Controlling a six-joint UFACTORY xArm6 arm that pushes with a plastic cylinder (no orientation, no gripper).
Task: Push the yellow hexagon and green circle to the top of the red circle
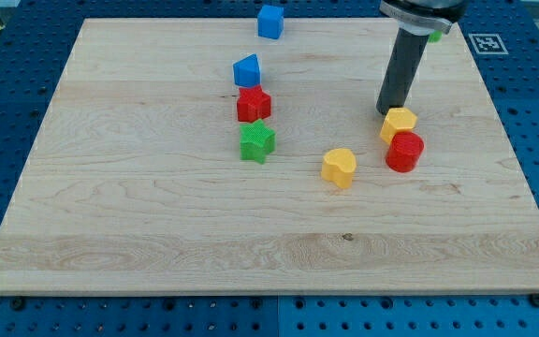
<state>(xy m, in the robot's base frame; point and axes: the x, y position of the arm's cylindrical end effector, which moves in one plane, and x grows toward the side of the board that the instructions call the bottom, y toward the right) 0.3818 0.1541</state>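
The yellow hexagon [400, 122] lies at the view's right, touching the top edge of the red circle [404, 151]. My tip [387, 111] rests on the board just at the hexagon's upper left, touching or almost touching it. Only a sliver of a green block [435, 36], likely the green circle, shows near the board's top right edge; the arm's dark body hides most of it.
A yellow heart [339, 167] lies left of the red circle. A green star [257, 141], a red block [253, 104] and a blue block [247, 70] form a column at centre left. A blue cube [270, 21] sits at the top edge.
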